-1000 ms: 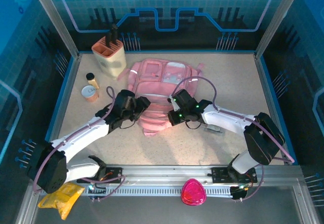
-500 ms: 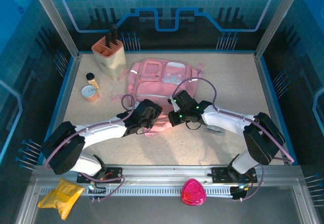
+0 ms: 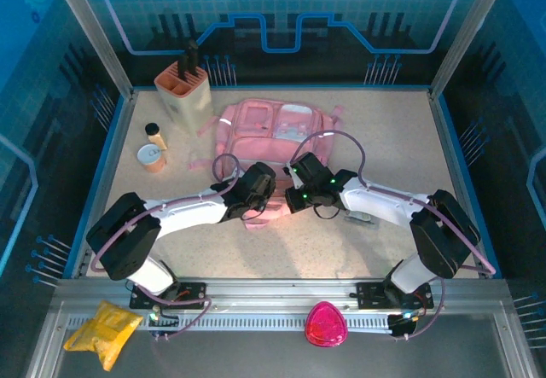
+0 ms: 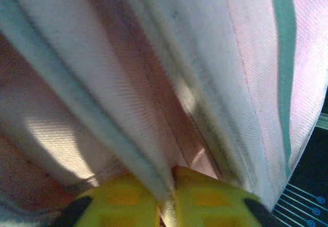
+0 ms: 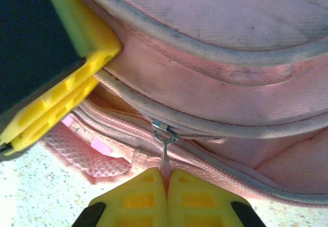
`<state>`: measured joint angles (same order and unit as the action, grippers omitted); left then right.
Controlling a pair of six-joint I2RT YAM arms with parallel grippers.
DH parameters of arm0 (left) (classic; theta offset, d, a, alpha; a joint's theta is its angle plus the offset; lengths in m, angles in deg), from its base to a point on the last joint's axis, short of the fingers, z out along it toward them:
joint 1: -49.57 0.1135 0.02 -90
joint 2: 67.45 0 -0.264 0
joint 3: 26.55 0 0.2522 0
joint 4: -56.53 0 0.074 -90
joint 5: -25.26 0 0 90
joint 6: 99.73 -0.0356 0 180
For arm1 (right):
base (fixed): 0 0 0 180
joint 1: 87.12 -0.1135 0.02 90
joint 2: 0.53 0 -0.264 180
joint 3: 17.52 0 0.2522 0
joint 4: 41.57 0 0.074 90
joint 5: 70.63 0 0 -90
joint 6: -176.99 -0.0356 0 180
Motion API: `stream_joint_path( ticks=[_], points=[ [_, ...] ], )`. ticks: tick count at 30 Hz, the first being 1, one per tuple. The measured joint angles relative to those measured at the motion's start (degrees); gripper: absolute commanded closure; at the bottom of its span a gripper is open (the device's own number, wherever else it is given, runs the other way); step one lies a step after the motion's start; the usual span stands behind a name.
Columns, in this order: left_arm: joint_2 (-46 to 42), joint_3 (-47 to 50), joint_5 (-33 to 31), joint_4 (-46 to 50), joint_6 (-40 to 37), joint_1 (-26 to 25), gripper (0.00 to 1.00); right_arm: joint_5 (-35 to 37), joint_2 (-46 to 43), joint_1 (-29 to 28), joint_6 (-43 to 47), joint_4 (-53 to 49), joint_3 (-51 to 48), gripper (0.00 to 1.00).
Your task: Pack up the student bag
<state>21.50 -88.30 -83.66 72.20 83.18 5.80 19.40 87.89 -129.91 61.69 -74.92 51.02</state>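
Observation:
The student bag [image 3: 269, 130], a pink backpack, lies flat in the middle of the table. My left gripper [image 3: 258, 192] is at its near edge; in the left wrist view the yellow jaws of that gripper [image 4: 171, 199] are shut on a pale piped fold of the bag [image 4: 128, 135]. My right gripper [image 3: 295, 194] sits just to the right of it. In the right wrist view it [image 5: 166, 188] is shut on the pink zipper pull [image 5: 165, 152], whose slider [image 5: 164, 128] rides the zip of the bag [image 5: 215, 94]. The left fingers [image 5: 77, 78] show at the upper left there.
A beige holder [image 3: 183, 92] stands at the back left, with a small bottle [image 3: 154, 133] and an orange-rimmed roll [image 3: 152, 156] near it. A small grey item [image 3: 360, 218] lies by the right forearm. A pink object [image 3: 325, 324] and a yellow pouch [image 3: 104, 331] rest off the table's front.
My left arm swung right to the bag's near edge and its jaws closed on the fabric. The right gripper kept its hold on the zipper pull.

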Motion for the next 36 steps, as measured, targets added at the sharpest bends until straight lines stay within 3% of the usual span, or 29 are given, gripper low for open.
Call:
stream_joint_path(
  ticks=[7,17,24,36],
  points=[
    [-6.8,1.4,-0.5,4.8,-3.4,2.3,1.0,2.6,-0.7,0.4,1.6,-1.4,0.1,1.0],
    [-21.7,10.6,8.3,8.4,-13.8,14.6,1.0,1.0,-1.4,4.9,4.0,-0.3,1.7,1.0],
    [-22.1,10.8,12.9,10.0,-20.6,19.7,1.0,0.5,0.8,8.7,4.6,0.0,4.4,1.0],
    [-19.6,9.1,14.0,12.2,-25.4,21.1,1.0,1.5,3.3,9.3,4.9,-1.6,6.7,1.0]
  ],
)
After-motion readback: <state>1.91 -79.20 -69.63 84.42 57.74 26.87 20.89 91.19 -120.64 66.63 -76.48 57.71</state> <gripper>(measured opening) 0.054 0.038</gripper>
